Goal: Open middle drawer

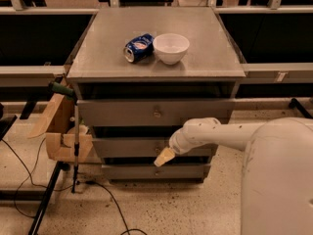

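1. The middle drawer (126, 147) is the second of three in the grey cabinet (156, 67); it has a wide, shallow, flat grey front with a small round knob (157, 144) at its centre; a dark gap runs above it and another below it.
2. It sits under the taller top drawer (122, 112), which has its own centre knob, and above the lowest drawer (132, 172), the narrowest-looking one, close to the floor.
3. Count: three drawers, one cabinet, one can, one bowl, one arm with one gripper.
4. The gripper (164, 156) is a tan wedge tilted down and to the left; it lies over the lower edge of the middle drawer's front, just below and to the right of the knob; whether it is spread or closed cannot be told from this view, nor whether it touches the drawer.
5. The white arm (215, 133) reaches in from the right across the right half of the middle drawer's front and hides that part; the robot's large white body (279, 180) fills the lower right corner.
6. On the cabinet top a blue can (139, 47) lies on its side, just beside a white bowl (171, 48) that stands upright to its right.
7. To the left of the cabinet stands an open cardboard box (61, 133) with a thin dark pole (76, 146) against it; black cables (105, 199) trail over the speckled floor.
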{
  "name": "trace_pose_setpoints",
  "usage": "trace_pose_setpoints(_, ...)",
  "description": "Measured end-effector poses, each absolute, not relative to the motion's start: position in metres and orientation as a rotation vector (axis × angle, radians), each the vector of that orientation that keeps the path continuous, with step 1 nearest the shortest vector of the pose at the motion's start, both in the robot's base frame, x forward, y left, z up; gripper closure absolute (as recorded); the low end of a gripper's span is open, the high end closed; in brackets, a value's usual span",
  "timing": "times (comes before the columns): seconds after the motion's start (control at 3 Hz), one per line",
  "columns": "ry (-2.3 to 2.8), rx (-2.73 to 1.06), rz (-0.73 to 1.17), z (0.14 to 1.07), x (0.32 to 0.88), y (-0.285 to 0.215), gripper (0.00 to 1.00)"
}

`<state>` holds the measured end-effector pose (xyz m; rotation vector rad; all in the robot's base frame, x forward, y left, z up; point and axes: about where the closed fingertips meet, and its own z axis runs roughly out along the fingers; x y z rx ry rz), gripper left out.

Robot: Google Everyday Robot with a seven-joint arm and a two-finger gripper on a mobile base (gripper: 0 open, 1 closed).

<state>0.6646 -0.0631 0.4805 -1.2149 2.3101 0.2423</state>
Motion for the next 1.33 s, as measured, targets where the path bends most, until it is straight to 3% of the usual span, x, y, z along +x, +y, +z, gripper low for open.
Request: trace_pose_setpoints(1.33, 2.218, -1.272, 0.334, 0.432, 0.693, -0.046, 0.00)
